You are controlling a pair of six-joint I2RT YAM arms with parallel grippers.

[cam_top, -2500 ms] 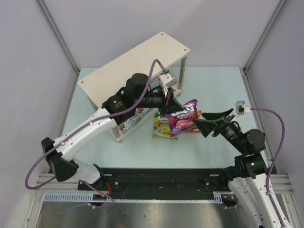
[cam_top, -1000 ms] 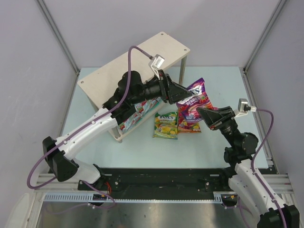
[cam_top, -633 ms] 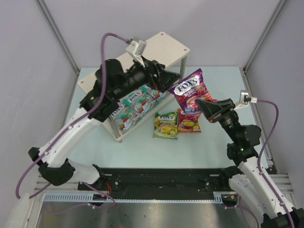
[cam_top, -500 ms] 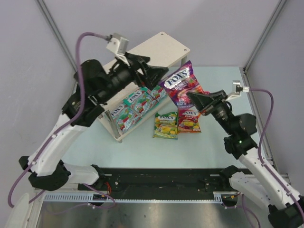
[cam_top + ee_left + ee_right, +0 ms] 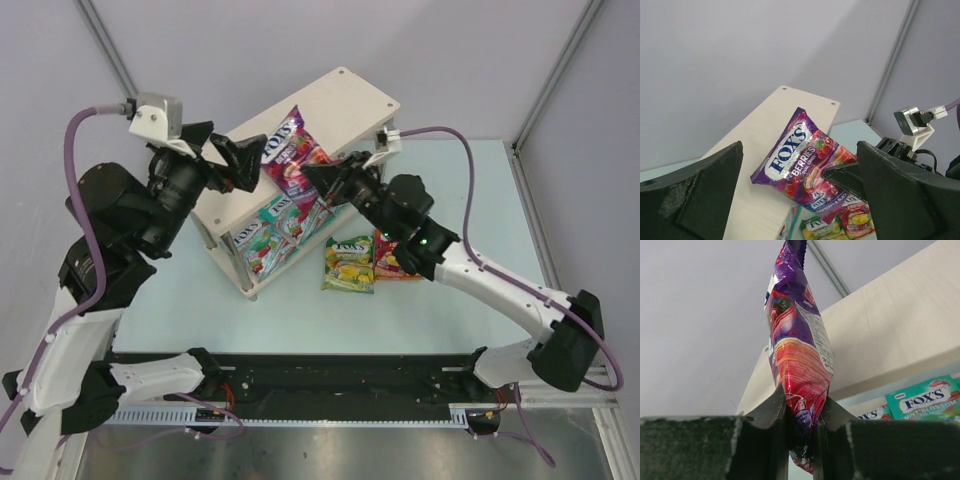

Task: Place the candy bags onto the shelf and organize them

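My right gripper (image 5: 318, 178) is shut on the bottom edge of a purple candy bag (image 5: 285, 150), holding it upright above the shelf's top board (image 5: 345, 100). In the right wrist view the purple bag (image 5: 797, 350) rises from between the pinching fingers (image 5: 774, 407). My left gripper (image 5: 225, 160) hangs open beside the shelf's left end with nothing in it, facing the bag (image 5: 800, 165). Several teal bags (image 5: 275, 215) lie on the lower tier. A green-yellow bag (image 5: 348, 262) and a red-orange bag (image 5: 395, 262) lie on the table.
The shelf stands slanted at the table's (image 5: 460, 190) back left, thin metal posts (image 5: 384, 150) at its corners. Grey walls and frame bars (image 5: 555, 75) close in both sides. The right forearm (image 5: 480, 275) stretches across the table's right half, above the red-orange bag.
The right arm took the purple bag from the left gripper and carried it up and left over the shelf. The left arm drew back from the bag, rose leftward and opened wide.
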